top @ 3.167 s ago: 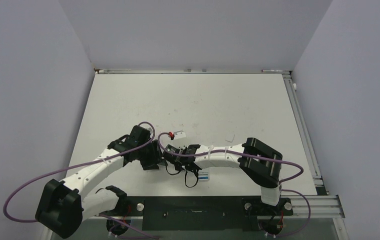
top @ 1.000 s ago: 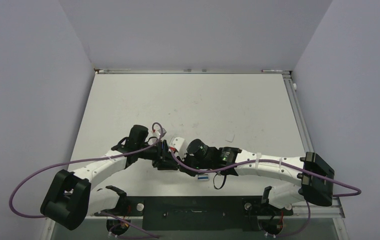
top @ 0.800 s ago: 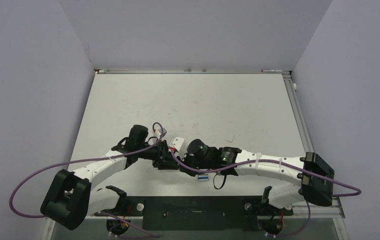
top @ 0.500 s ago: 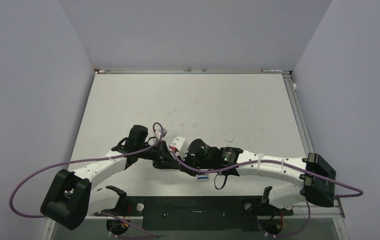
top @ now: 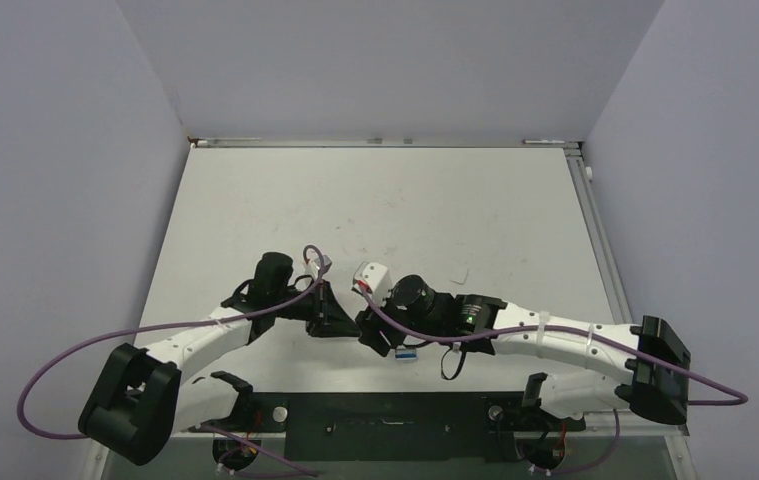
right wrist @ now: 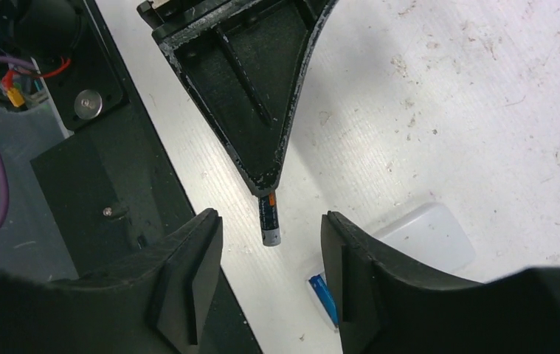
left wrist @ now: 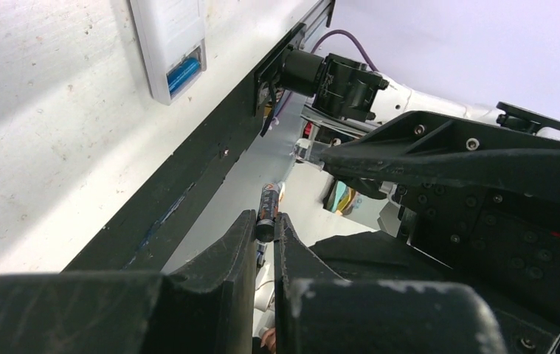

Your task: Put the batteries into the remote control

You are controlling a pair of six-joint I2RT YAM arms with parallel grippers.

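Note:
My left gripper (left wrist: pixel 265 227) is shut on the dark battery (left wrist: pixel 268 208), whose far end sticks out past the fingertips. In the right wrist view the left fingers (right wrist: pixel 262 110) point nearly level with that battery (right wrist: pixel 269 220) at their tip. My right gripper (right wrist: pixel 271 247) is open and empty, its jaws either side of the battery without touching it. The white remote control (right wrist: pixel 428 234) lies back up, with the blue battery (right wrist: pixel 325 293) in its open compartment. It also shows in the left wrist view (left wrist: pixel 166 33), as does the blue battery (left wrist: pixel 183 72). From above, the remote (top: pixel 408 354) is mostly hidden under my right arm.
The black base strip (right wrist: pixel 114 184) runs along the table's near edge, close to both grippers. A small loose white cover piece (top: pixel 460 274) lies on the table beyond the right arm. Both wrists crowd together near the front middle (top: pixel 355 320).
My right arm has risen and stretched to the right, and its wrist has shifted a little right and nearer. The left gripper has taken the dark battery from the right one and has moved up and to the right.

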